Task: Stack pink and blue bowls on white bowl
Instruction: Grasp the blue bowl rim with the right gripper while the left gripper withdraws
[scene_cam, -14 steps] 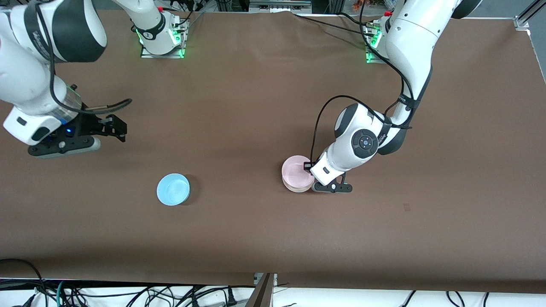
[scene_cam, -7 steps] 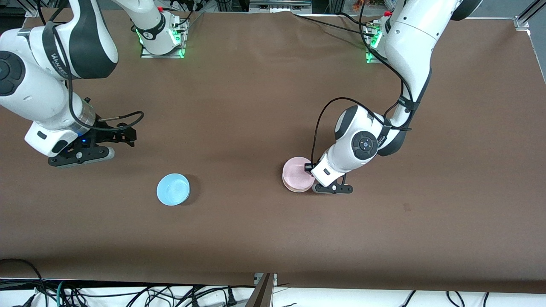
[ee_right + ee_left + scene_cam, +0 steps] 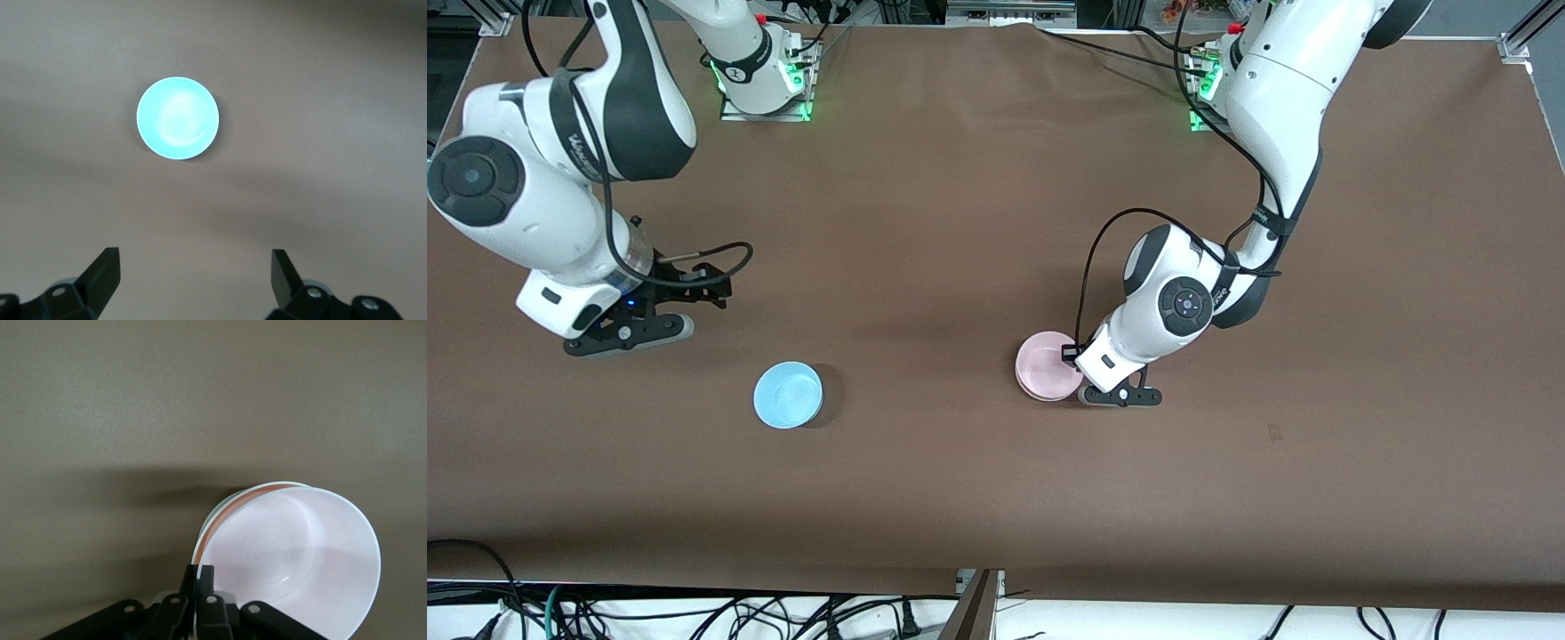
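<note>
Front view: the pink bowl [image 3: 1048, 365] sits nested in the white bowl [image 3: 1040, 394], of which only a thin pale rim shows at the edge nearer the camera. The left wrist view adds what the front view hides: the left end effector [image 3: 199, 587] has its fingers pinched together on the pink bowl's [image 3: 293, 560] rim, and the white bowl [image 3: 230, 505] appears as a narrow crescent just outside that rim, the two rims not quite concentric. In the front view the left end effector [image 3: 1116, 394] is largely covered by its own wrist. The right wrist view shows the right end effector [image 3: 193, 277] with fingers spread wide apart and nothing between them, high over bare desk [image 3: 320, 133], with the blue bowl [image 3: 178, 118] ahead of it. The front view places the blue bowl [image 3: 788, 395] alone on the desk [image 3: 960, 222], toward the right arm's end and well apart from the stacked pair.

All three bowls are small, round, smooth and unmarked, with a slight sheen; the desk is matte brown, faintly creased.

The left arm folds sharply at the elbow, wrist low at the stack. The right end effector [image 3: 636, 333] hangs over bare desk near the blue bowl, its arm bent with the elbow raised.
</note>
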Controlling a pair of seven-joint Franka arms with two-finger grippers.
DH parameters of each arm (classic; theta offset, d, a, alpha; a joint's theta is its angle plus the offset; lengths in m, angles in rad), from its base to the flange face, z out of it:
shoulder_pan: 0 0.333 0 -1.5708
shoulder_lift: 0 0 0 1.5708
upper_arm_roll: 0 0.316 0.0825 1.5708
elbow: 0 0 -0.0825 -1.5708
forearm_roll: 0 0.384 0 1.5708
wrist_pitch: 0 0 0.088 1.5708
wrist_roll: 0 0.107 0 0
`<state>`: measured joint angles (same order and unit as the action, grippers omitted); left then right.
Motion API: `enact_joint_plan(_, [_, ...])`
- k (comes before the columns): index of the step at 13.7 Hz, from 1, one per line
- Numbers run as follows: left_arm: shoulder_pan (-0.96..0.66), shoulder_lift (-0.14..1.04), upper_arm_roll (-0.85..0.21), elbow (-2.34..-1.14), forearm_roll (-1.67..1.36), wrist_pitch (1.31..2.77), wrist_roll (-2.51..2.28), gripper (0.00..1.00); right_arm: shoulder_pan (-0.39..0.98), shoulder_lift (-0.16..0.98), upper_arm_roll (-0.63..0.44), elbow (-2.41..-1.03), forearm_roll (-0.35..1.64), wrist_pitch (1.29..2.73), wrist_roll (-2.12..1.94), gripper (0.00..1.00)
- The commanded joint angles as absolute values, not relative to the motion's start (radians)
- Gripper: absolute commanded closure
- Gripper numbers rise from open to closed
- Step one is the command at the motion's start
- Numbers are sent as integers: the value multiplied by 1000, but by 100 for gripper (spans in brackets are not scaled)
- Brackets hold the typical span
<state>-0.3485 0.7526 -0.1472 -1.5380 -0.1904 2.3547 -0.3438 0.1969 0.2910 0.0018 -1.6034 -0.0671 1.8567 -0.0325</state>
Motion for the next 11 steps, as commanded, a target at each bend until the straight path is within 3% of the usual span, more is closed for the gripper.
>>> enact_joint_plan(1, [-351,767,-146,-1514,-167,2358,-351,100,187,356,2,-1605,-55,1934,-29,0])
enact_joint_plan(3, [-353,769,-146,-1514,-167,2359,-351,100,178,396,-5,-1605,-51,1988,-35,0])
enact_joint_plan(4, [-351,769,-146,-1514,-167,2359,-354,86,157,423,-3,-1605,-49,2018,-58,0])
enact_joint_plan(5, [-351,767,-146,-1513,-169,2359,-371,63,152,448,-3,-1605,-46,2046,-61,0])
enact_joint_plan(7, [-351,762,-147,-1511,-170,2356,-408,53,150,489,-5,-1605,-29,2081,-49,0])
enact_joint_plan(9, [-351,758,-146,-1509,-172,2352,-411,25,146,534,-5,-1602,-15,2105,-49,1])
enact_joint_plan(10, [-350,752,-146,-1508,-172,2349,-411,1,146,564,-6,-1585,-14,2127,-49,1])
enact_joint_plan(11, [-347,741,-146,-1503,-173,2345,-411,0,146,590,-6,-1577,-14,2147,-52,1])
